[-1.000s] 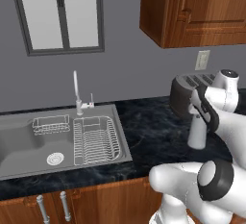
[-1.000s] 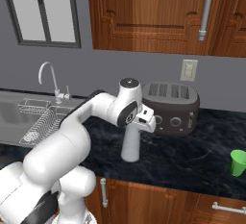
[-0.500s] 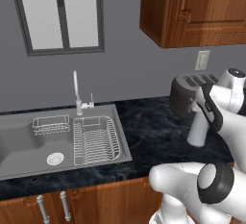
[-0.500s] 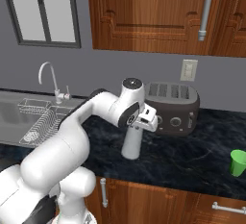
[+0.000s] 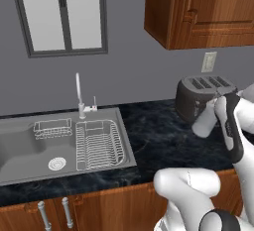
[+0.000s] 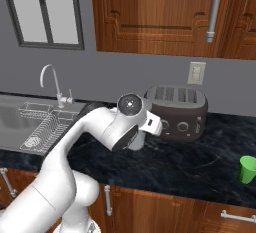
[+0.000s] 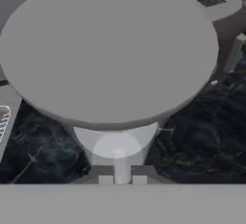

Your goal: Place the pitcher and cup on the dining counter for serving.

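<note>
The pitcher (image 5: 204,123), a pale grey tapered vessel, hangs tilted just above the black worktop in front of the toaster. My gripper (image 5: 217,107) is shut on its upper end. In the hand view the pitcher's wide round end (image 7: 110,50) spreads over most of the picture, and its narrow part runs down between my fingertips (image 7: 102,173) of the gripper (image 7: 120,175). The small green cup (image 6: 247,168) stands on the worktop far to the right, near the front edge, well apart from the gripper. The dining counter is out of view.
A dark four-slot toaster (image 5: 199,96) stands against the wall right behind the pitcher. A steel sink (image 5: 30,148) with a dish rack (image 5: 98,144) and tap (image 5: 79,93) lies to the left. Wall cabinets (image 5: 198,9) hang overhead. Bare black worktop (image 6: 200,169) separates toaster and cup.
The jaws have shut on the pitcher. It stood upright on the worktop; now it is raised slightly and tipped over, and my forearm has swung in front of it in the right base view.
</note>
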### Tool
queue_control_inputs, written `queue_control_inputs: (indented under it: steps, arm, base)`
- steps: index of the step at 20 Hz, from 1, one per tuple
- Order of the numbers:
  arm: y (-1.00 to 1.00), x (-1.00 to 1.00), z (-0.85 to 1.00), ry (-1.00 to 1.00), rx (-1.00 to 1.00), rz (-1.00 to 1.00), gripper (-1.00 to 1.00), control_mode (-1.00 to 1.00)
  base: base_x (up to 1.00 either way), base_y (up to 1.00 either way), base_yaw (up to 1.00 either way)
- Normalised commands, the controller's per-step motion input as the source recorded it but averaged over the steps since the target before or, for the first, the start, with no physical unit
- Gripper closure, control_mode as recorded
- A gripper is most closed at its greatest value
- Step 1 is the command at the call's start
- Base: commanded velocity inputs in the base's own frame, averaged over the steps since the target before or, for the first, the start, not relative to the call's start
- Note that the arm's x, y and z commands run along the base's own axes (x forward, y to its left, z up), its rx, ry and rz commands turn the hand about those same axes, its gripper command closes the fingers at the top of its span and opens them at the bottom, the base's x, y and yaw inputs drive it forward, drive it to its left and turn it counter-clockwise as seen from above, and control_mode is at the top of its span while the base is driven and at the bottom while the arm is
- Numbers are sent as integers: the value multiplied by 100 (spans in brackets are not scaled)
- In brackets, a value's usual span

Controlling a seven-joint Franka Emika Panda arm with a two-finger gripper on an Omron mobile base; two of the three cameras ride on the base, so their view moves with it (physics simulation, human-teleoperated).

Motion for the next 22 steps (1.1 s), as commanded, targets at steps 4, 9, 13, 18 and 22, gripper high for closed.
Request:
queue_control_inputs:
  steps: [4,9,13,18,22]
  arm:
    - [26,-28,99,-24,0,0,100,-100]
    - [35,-28,96,-10,-3,3,100,-100]
    - [39,-52,50,-16,-3,10,100,-100]
    - [30,-51,2,-13,-2,12,100,100]
    - [0,0,0,0,0,0,100,100]
  base:
    - [0,0,0]
    - [0,0,0]
    - [0,0,0]
    - [-40,23,13]
    - [-81,82,55]
